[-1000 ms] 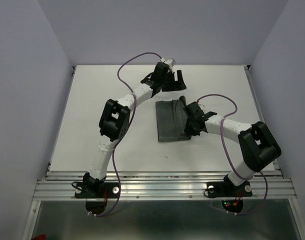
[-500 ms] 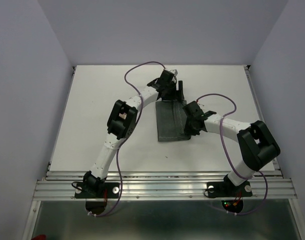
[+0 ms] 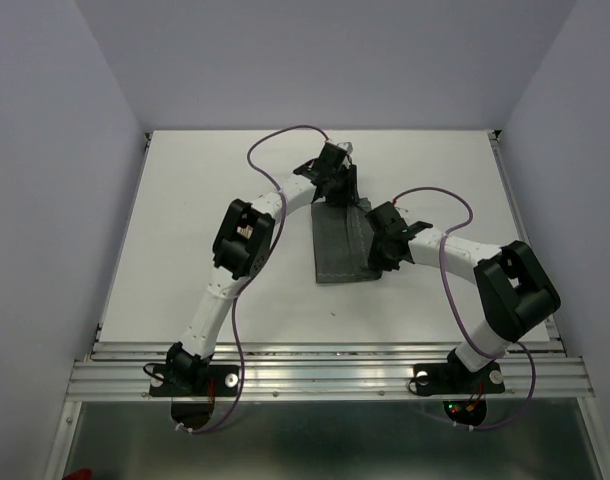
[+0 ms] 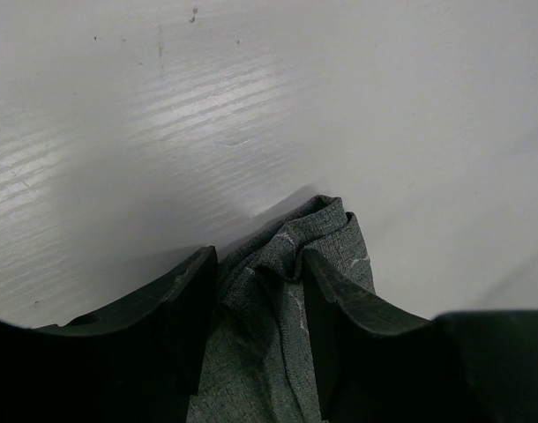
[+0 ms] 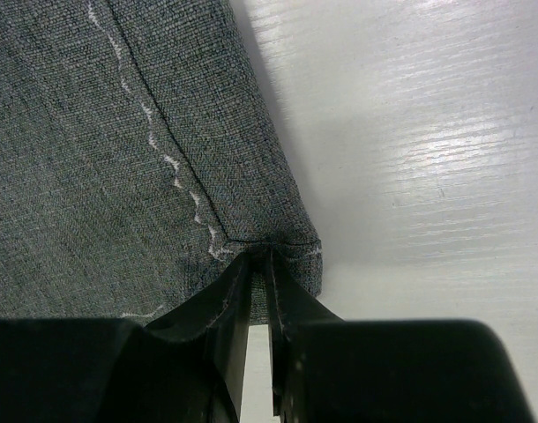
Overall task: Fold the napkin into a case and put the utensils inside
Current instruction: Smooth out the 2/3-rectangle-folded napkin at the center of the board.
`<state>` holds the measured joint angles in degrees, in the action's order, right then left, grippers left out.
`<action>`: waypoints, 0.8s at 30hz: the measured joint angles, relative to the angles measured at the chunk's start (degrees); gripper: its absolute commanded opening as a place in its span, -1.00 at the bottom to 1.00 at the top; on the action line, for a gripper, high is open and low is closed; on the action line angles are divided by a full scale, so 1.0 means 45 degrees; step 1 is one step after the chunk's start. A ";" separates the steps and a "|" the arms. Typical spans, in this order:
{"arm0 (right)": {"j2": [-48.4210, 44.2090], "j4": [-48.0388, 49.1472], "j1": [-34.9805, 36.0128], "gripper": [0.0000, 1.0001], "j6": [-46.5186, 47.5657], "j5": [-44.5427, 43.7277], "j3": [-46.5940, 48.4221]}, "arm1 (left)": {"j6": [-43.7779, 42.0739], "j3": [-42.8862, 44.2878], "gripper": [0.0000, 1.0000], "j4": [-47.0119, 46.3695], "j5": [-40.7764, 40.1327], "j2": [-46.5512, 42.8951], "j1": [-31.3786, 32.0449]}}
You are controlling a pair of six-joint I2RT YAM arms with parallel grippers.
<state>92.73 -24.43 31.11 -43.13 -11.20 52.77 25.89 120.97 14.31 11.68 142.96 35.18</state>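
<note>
**Napkin folded at table centre, both grippers on its edges**

Napkin (image 3: pixel 337 250): dk grey cloth, folded to rough rectangle, lies flat mid-table (image 3: pixel 185 220) betw. the two arms. Pale stitch line visible along hem in right wrist view.

L gripper (image 3: pixel 343 190): at far edge of napkin. Jaws partway apart, straddling a bunched-up corner; cloth fills the gap betw. the fingers (image 4: pixel 185 300). Firm pinch not confirmable.

R gripper (image 3: pixel 383 256): at napkin's right edge. Jaws narrow, nearly together, nipping a hemmed corner of the cloth at the fingertips (image 5: pixel 238 282). Cloth beside the grip lies flat.
</note>
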 measured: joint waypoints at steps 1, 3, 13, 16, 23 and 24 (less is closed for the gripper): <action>0.0000 0.0000 0.0000 -0.65 -0.0005 0.0000 0.0000 | -0.0005 -0.0058 0.08 -0.0005 -0.0019 -0.0034 0.0000; 0.0000 0.0000 0.0000 -0.65 -0.0005 0.0000 0.0000 | -0.0019 -0.0180 0.08 -0.0005 -0.0063 -0.0117 0.0000; 0.0019 0.0005 0.0000 -0.65 -0.0005 0.0000 0.0005 | -0.0024 -0.1749 0.09 -0.0359 -0.0432 -0.1345 -0.0005; 0.0078 0.0000 0.0000 -0.65 0.0000 0.0000 0.0063 | -0.0019 -0.1948 0.08 -0.0442 -0.0500 -0.1622 0.0000; 0.0146 -0.0034 0.0005 -0.65 0.0000 0.0000 0.0141 | -0.0019 -0.2021 0.08 -0.0486 -0.0656 -0.1729 0.0000; 0.0160 -0.0049 0.0005 -0.64 0.0000 0.0000 0.0155 | -0.0024 -0.2055 0.05 -0.0495 -0.0670 -0.1734 0.0000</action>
<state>93.45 -24.64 31.14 -43.13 -11.20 53.47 25.78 111.72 12.08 8.67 135.15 35.18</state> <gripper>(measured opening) 0.176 0.545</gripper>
